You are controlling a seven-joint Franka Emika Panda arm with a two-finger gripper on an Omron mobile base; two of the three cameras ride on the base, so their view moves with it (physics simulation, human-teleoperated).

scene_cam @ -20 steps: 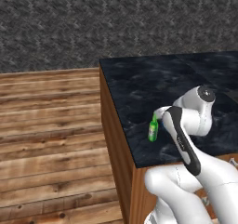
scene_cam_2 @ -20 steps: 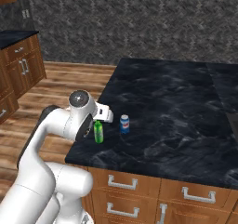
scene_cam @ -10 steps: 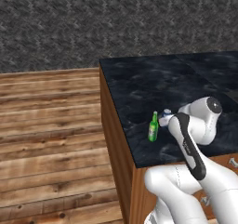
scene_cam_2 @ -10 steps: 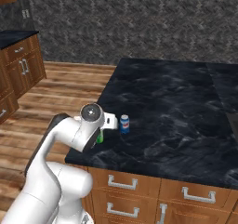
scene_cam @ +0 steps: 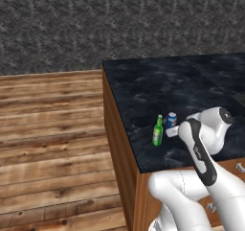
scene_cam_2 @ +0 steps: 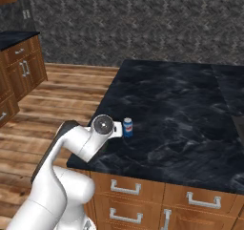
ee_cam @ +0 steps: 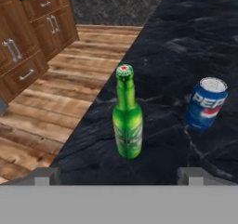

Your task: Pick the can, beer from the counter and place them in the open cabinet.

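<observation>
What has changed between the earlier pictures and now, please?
The arm has swung lower and back toward the counter's near edge, uncovering the can beside the bottle in the left base view. The end effector, open, now faces both from the near side without touching either. Bottle and can stayed upright in the same spots on the counter.

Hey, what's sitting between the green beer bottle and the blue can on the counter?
Nothing: in the hand view, bare black counter separates the beer from the can.

beer [scene_cam: 157, 132] hidden behind arm, right base view | label perhaps unreadable
</observation>
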